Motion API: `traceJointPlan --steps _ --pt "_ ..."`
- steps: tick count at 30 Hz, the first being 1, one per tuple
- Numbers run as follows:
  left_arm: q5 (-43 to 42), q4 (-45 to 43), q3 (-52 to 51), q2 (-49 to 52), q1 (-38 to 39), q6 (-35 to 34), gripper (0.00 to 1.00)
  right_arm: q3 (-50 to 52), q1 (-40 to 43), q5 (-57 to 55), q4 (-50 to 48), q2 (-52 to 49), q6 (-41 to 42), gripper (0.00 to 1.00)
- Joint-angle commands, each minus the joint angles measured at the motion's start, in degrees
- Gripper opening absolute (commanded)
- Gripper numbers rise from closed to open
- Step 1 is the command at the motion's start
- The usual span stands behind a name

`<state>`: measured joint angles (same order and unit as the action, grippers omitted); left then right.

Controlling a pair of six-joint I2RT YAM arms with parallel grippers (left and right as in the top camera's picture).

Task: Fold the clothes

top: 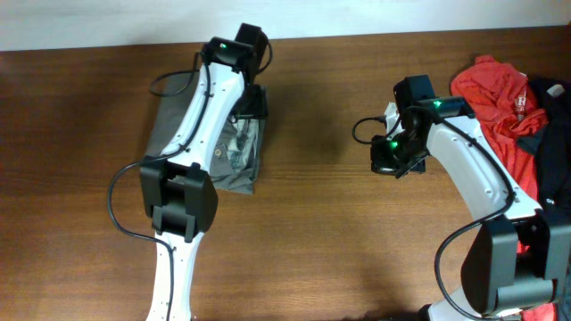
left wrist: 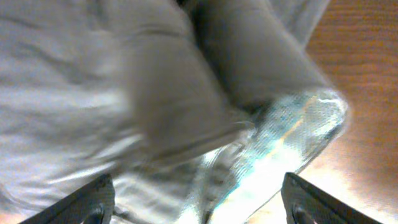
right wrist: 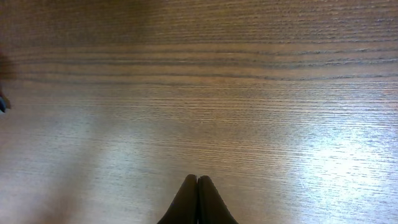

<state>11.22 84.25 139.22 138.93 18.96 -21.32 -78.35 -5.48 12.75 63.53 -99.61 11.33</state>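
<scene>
The grey-olive shorts lie bunched in a folded heap on the left half of the wooden table, mostly hidden under my left arm. In the left wrist view the shorts fill most of the frame, with the paler shiny lining at the lower right. My left gripper is open, its fingers spread just above the cloth; in the overhead view it is at the heap's far right edge. My right gripper is shut and empty over bare wood; in the overhead view it is well to the right of the shorts.
A pile of other clothes sits at the far right: a red garment and dark cloth beside my right arm's base. The table's back edge runs along the top.
</scene>
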Motion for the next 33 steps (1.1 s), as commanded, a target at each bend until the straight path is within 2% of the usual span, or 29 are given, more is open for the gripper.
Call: traceJointPlan --steps 1,2,3,5,6,9,14,17,27,33 --pt "4.26 4.57 8.79 -0.09 -4.15 3.04 0.92 -0.96 -0.61 0.28 0.11 1.2 -0.57 0.04" --pt "4.02 6.49 11.52 -0.09 -5.49 2.99 0.92 -0.96 -0.61 0.28 0.11 1.2 -0.57 0.04" --pt "3.04 7.96 13.99 -0.09 -6.82 3.02 0.84 -0.96 -0.61 0.31 0.11 1.2 -0.57 0.04" --pt "-0.87 8.83 16.22 -0.09 -9.16 4.09 0.17 -0.96 -0.61 0.28 0.09 1.22 -0.55 0.04" --pt "-4.57 8.31 16.06 -0.02 -10.23 5.05 0.0 -0.96 -0.63 0.35 -0.31 1.2 -0.55 0.04" --pt "-9.4 6.29 13.7 1.49 -11.28 10.29 0.0 -0.96 -0.63 1.4 -2.25 1.2 -0.57 0.04" --pt "-14.73 7.45 7.91 5.33 -10.62 12.35 0.0 -0.96 -0.61 6.67 -5.46 1.22 -4.11 0.04" --pt "-19.76 5.07 2.78 6.6 -9.94 15.21 0.0 -0.96 -0.61 9.66 -6.95 1.2 -5.49 0.05" --pt "-21.55 0.79 -12.9 7.02 -8.81 17.16 0.01 -0.96 -0.61 21.14 -21.2 1.2 -5.33 0.04" --pt "-21.62 2.6 -12.28 3.96 -6.78 18.4 0.01 -0.96 -0.7 25.9 -23.15 1.2 -4.94 0.04"
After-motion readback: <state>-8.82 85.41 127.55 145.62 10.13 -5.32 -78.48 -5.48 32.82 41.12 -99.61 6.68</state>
